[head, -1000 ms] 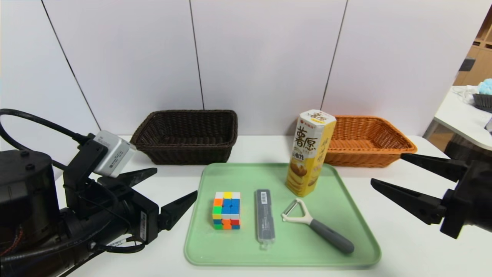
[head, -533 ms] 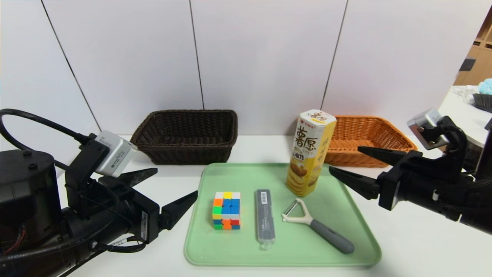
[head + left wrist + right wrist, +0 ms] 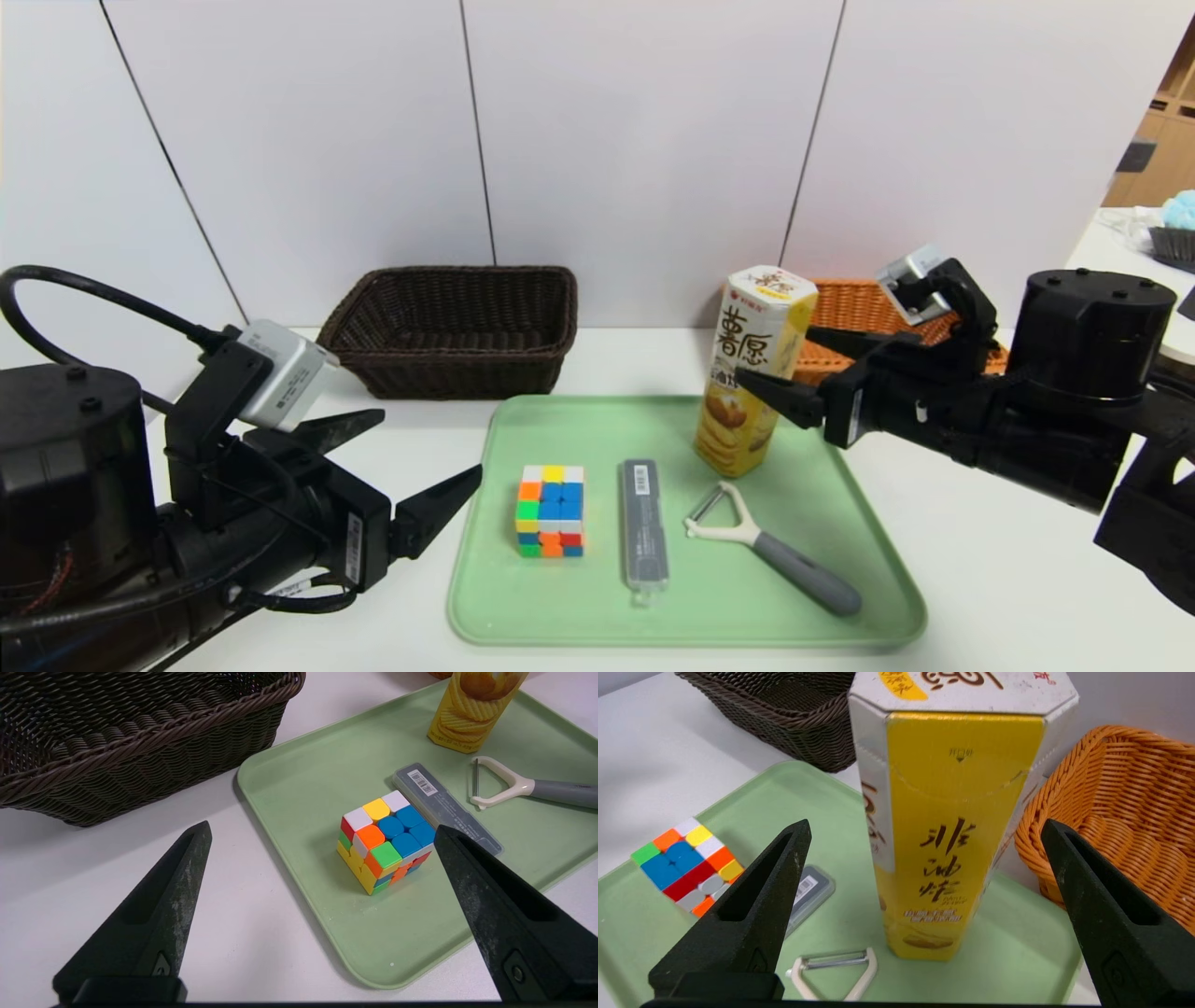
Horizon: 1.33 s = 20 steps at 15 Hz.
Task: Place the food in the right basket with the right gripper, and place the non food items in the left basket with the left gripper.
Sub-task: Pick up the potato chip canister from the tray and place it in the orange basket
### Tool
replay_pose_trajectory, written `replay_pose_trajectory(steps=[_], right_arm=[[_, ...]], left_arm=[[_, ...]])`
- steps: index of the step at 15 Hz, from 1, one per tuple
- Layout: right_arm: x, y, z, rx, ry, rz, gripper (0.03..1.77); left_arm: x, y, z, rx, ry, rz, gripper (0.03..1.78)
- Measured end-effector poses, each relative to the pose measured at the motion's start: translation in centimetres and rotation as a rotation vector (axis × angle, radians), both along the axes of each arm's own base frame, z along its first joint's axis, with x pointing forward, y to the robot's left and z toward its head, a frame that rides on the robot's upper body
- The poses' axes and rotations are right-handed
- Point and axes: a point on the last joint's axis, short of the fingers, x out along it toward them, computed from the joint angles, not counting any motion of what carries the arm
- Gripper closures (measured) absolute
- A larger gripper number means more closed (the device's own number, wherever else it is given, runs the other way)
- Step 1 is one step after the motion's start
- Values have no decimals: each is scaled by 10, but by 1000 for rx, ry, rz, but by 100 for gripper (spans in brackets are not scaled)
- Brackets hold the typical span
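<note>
the right claw point(image 3: 780, 367) is hovering at the box point(image 3: 752, 373), its 2 fingers spreading apart. the box is standing upright on the tray point(image 3: 597, 611). the left claw point(image 3: 431, 446) (also gaping) is hanging near the cube point(image 3: 551, 511).

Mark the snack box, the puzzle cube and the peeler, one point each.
Snack box point(image 3: 957, 835): right wrist view, on its yellow side.
Puzzle cube point(image 3: 391, 827): left wrist view, on the blue centre of its top face.
Peeler point(image 3: 805, 572): head view, on its grey handle.
</note>
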Motion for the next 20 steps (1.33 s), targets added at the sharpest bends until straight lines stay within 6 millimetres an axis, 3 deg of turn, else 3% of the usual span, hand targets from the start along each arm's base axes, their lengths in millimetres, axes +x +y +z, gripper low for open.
replay_pose_trajectory(steps=[10, 20], right_arm=[[38, 17, -3, 2, -49, 3, 10], [53, 20, -8, -11, -53, -10, 10]], left_arm=[[2, -1, -2, 7, 8, 1, 12], [2, -2, -4, 14, 14, -2, 12]])
